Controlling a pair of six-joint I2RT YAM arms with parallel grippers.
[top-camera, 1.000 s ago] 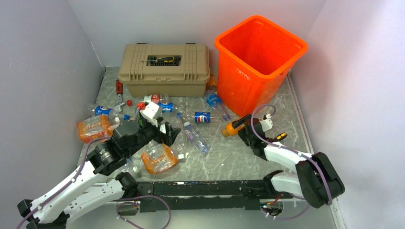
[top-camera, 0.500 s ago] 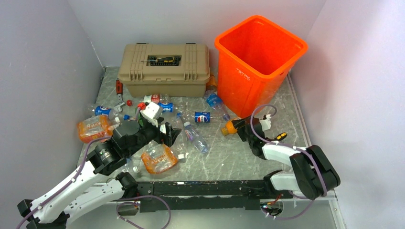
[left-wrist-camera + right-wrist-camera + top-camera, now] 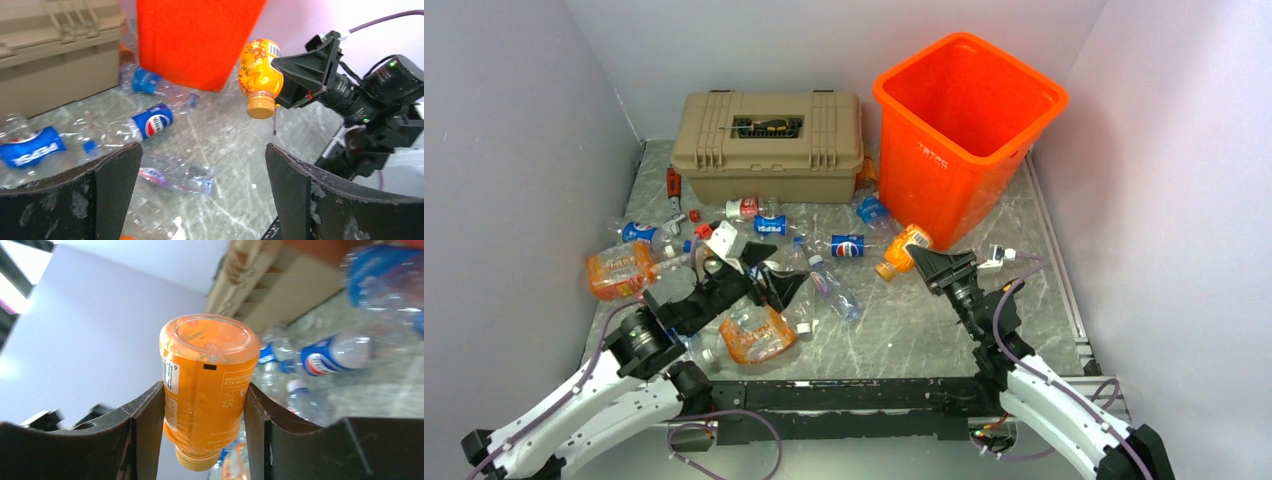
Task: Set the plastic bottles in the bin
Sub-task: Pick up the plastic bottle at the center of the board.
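My right gripper (image 3: pixel 927 260) is shut on a small orange bottle (image 3: pixel 901 250) and holds it above the table, cap down, in front of the orange bin (image 3: pixel 969 128). The same bottle shows between the fingers in the right wrist view (image 3: pixel 206 385) and beyond the fingers in the left wrist view (image 3: pixel 258 75). My left gripper (image 3: pixel 769 277) is open and empty, high over the table, with a clear crushed bottle (image 3: pixel 175 175) between its fingers. Several Pepsi-labelled bottles (image 3: pixel 848 246) lie near the toolbox. Two large orange-wrapped bottles (image 3: pixel 757 332) (image 3: pixel 620 268) lie at the left.
A tan latched toolbox (image 3: pixel 769 145) with a yellow-handled screwdriver (image 3: pixel 767 125) on its lid stands at the back left of the bin. Grey walls close in the table on three sides. More crushed bottles (image 3: pixel 834 288) lie between the two arms.
My right arm has swung round and lifted the orange bottle off the table toward the bin. My left gripper has hardly moved.
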